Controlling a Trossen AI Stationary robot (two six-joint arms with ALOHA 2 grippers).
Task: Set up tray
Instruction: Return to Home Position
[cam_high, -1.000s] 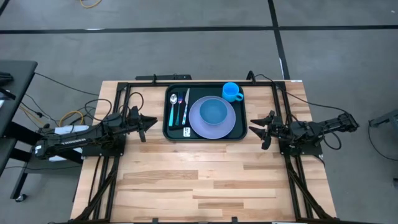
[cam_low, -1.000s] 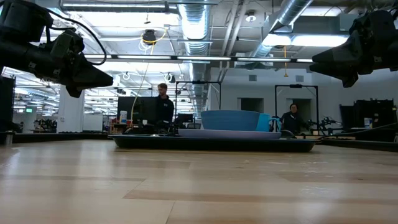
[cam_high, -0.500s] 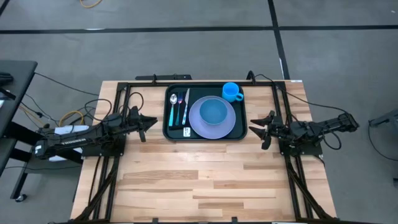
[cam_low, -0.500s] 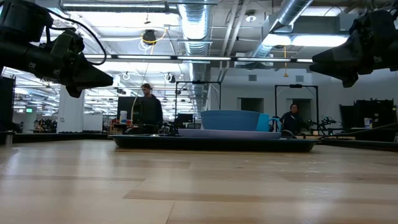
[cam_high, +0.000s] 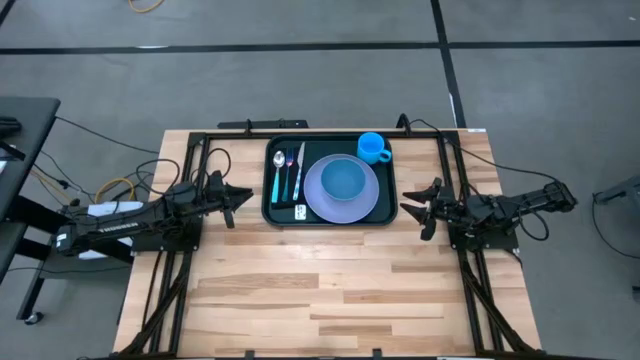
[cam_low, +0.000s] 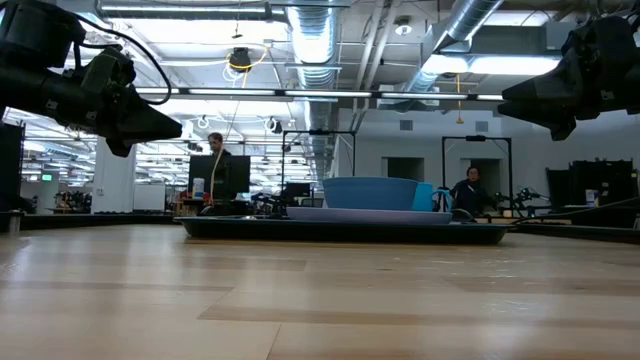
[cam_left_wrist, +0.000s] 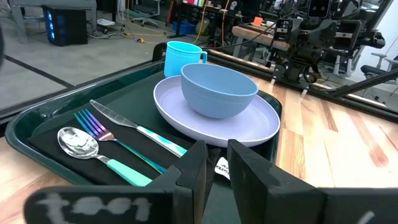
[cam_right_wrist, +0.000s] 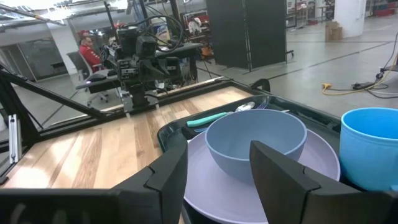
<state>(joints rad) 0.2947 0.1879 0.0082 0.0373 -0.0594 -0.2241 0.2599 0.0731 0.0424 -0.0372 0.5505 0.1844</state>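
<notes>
The dark green tray (cam_high: 388, 212) lies flat at the table's far middle. On it rests a lavender plate (cam_high: 318, 205) with a blue bowl (cam_high: 343, 180) sitting in it, and a blue cup (cam_high: 372, 147) stands at the tray's far right corner. A spoon (cam_left_wrist: 78, 143), a fork (cam_left_wrist: 102, 134) and a knife (cam_left_wrist: 134, 127) lie on a black napkin (cam_left_wrist: 46, 130) at the tray's left side. My left gripper (cam_high: 235, 197) hovers left of the tray, narrowly open (cam_left_wrist: 216, 155). My right gripper (cam_high: 412, 205) hovers right of the tray, open (cam_right_wrist: 217, 149). Both are empty.
A small white packet (cam_left_wrist: 222, 167) lies on the tray near the plate's front left. Black frame rails (cam_high: 190, 170) run along the table's left, right and far sides. The near half of the wooden table (cam_high: 330, 290) is bare. People stand in the room beyond (cam_low: 470, 192).
Both arms and everything on the tray have kept still. In the room behind the table a person has walked toward the left.
</notes>
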